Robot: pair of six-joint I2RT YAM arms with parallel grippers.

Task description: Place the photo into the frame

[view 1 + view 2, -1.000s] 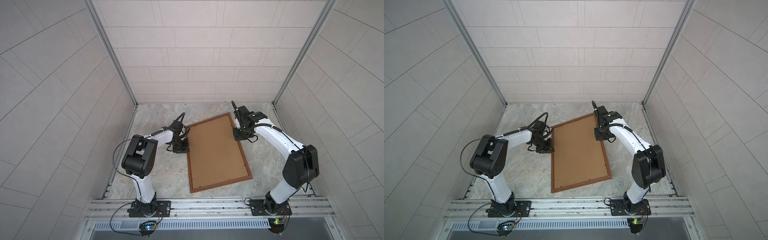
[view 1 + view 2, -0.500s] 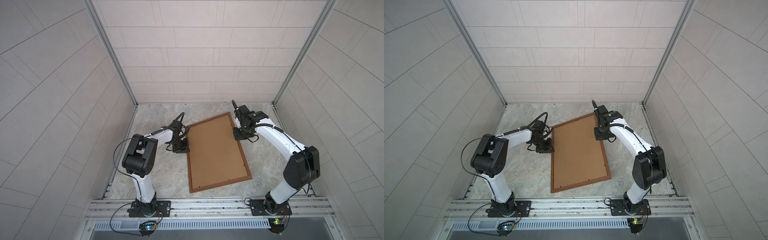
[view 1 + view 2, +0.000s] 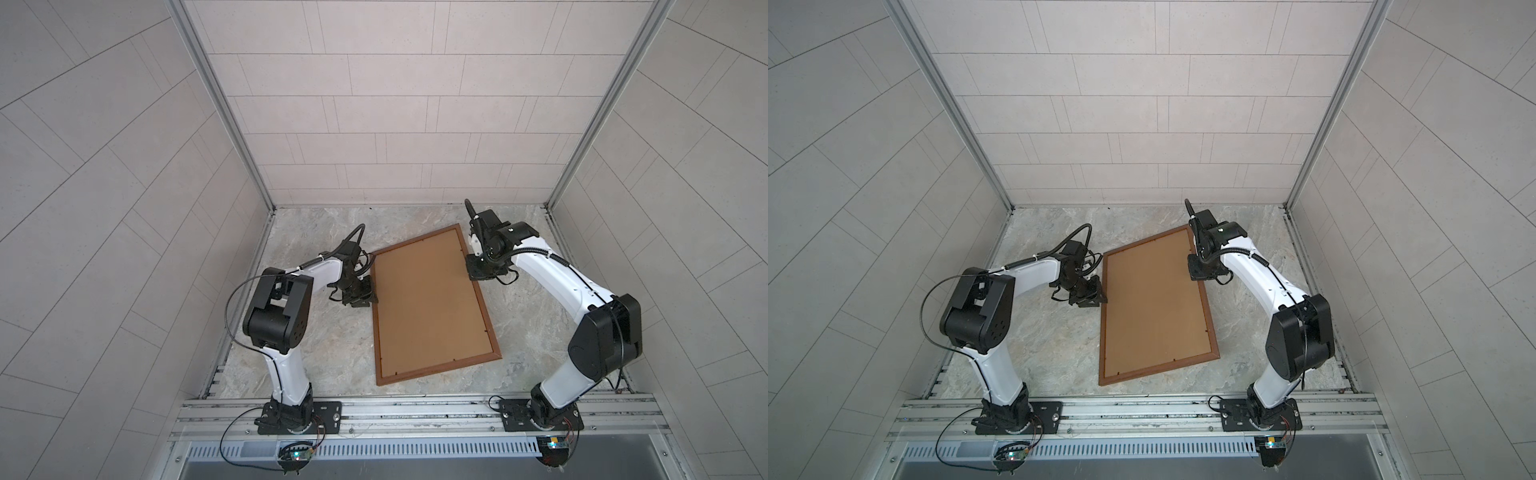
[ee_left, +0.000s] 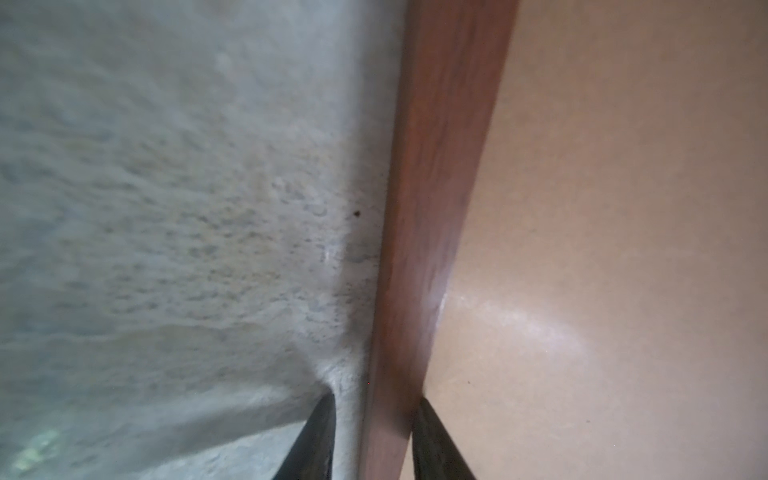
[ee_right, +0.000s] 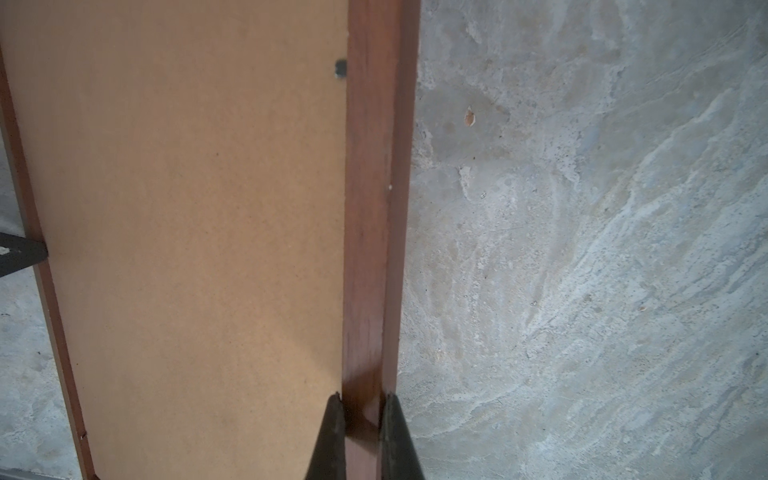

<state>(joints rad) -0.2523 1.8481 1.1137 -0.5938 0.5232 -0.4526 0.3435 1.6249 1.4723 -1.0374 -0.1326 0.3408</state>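
Frame [image 3: 439, 367] face down, backing board [image 3: 428, 303] inside

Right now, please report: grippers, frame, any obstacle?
Left gripper open, astride one frame rail. Right gripper shut on the opposite rail. Frame flat, back up. Backing board fills it; photo not in sight.

The frame [image 5: 374, 208] is shown in dark reddish-brown wood grain, and the backing board [image 3: 428, 303] in plain tan. The bench [image 3: 316, 340] is marbled in grey with pale veins. The walls [image 3: 395, 104] are tiled in pale grey; the arms [image 3: 552, 278] are white with black joints.
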